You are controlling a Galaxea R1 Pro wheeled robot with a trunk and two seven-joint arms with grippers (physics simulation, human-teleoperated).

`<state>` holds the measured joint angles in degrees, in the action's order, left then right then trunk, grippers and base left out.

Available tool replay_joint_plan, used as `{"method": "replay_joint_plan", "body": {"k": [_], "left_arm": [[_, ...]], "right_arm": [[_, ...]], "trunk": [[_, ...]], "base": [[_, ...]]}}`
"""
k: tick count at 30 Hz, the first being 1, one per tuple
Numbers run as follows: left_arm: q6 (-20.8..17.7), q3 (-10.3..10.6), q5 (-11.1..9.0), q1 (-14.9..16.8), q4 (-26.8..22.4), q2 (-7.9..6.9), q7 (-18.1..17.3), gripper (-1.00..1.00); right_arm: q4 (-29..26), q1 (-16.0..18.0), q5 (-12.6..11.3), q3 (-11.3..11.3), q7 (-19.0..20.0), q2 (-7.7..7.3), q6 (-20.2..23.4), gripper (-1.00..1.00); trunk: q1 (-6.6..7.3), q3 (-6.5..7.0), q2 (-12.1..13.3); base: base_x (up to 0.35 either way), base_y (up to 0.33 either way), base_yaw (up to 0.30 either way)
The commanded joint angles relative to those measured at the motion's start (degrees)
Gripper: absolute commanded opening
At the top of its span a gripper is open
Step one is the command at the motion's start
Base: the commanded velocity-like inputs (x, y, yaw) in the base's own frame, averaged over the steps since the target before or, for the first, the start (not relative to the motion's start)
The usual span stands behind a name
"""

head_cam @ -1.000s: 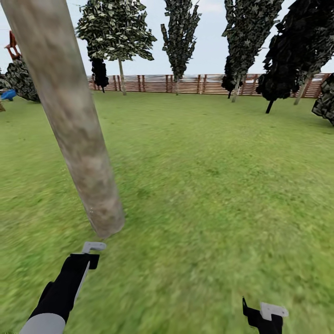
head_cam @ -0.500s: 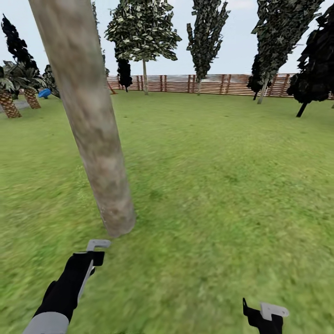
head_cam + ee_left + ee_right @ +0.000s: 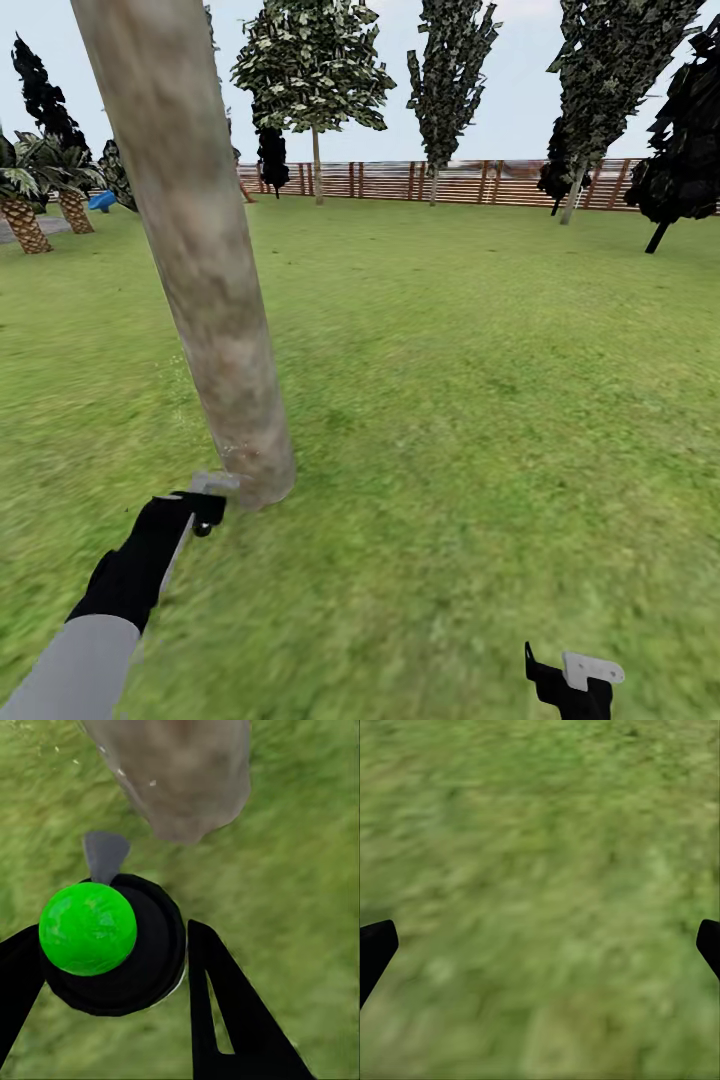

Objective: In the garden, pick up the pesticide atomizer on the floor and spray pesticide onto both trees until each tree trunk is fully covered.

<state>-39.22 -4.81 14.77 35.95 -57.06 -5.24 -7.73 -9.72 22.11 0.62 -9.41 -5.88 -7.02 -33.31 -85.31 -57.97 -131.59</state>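
A thick grey-tan mottled tree trunk (image 3: 205, 270) rises from the grass floor (image 3: 480, 420) at the left of the head view, with a few pale specks near its base. My left gripper (image 3: 203, 505) is shut on the pesticide atomizer (image 3: 214, 484). The atomizer's grey nozzle sits right at the trunk's foot. In the left wrist view the atomizer (image 3: 142, 960) is a black body with a bright green round top, held between my black fingers (image 3: 225, 1012), its nozzle aimed at the trunk (image 3: 180, 772). My right gripper (image 3: 572, 682) hangs low at the right, open (image 3: 540, 945) over bare grass.
A brown slat fence (image 3: 480, 182) closes the lawn at the back, with several trees along it, one pale-trunked (image 3: 316, 175). Scaly palms (image 3: 25, 225) and a blue object (image 3: 100, 200) stand far left. A dark tree (image 3: 680, 150) leans at the right. Open grass lies to the right of the trunk.
The view swung left at first, so the trunk shifted right in the picture. My left arm then reached forward, bringing the atomizer's nozzle up to the trunk's base. The right gripper held still.
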Motion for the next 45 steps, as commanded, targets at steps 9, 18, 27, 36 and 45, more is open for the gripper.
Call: {"method": "replay_joint_plan", "body": {"k": [9, 18, 27, 36, 45], "left_arm": [[-0.40, -0.12, 0.50, 0.54, -0.09, -3.39, -9.87, -1.00], [-0.59, 0.36, 0.56, 2.32, -0.90, -6.88, -10.01, -1.00], [-1.82, 3.69, 0.50, 2.58, -0.95, -2.49, -10.02, -1.00], [-2.53, 0.75, 0.43, 2.71, -0.16, -10.95, -10.11, -1.00], [-6.38, -0.54, 0.77, 5.81, -0.69, -11.38, -10.14, -1.00]], "right_arm": [[0.05, 0.03, 0.08, -0.08, -0.10, -0.02, -0.18, 1.00], [0.05, 0.03, 0.08, -0.08, -0.10, -0.02, -0.18, 1.00], [0.05, 0.03, 0.08, -0.08, -0.10, -0.02, -0.18, 1.00], [0.05, 0.03, 0.08, -0.02, -0.10, -0.02, -0.18, 1.00], [0.05, 0.03, 0.08, 0.00, -0.10, -0.02, -0.18, 1.00]], "trunk": [[0.01, -0.05, -0.02], [0.01, -0.05, -0.02], [0.01, -0.05, -0.02], [0.01, -0.05, -0.02], [0.01, -0.05, -0.02]], "base": [[0.000, 0.000, 0.000], [0.022, 0.000, 0.000], [0.254, 0.000, 0.000], [0.005, 0.000, 0.000], [0.000, 0.000, 0.000]]}}
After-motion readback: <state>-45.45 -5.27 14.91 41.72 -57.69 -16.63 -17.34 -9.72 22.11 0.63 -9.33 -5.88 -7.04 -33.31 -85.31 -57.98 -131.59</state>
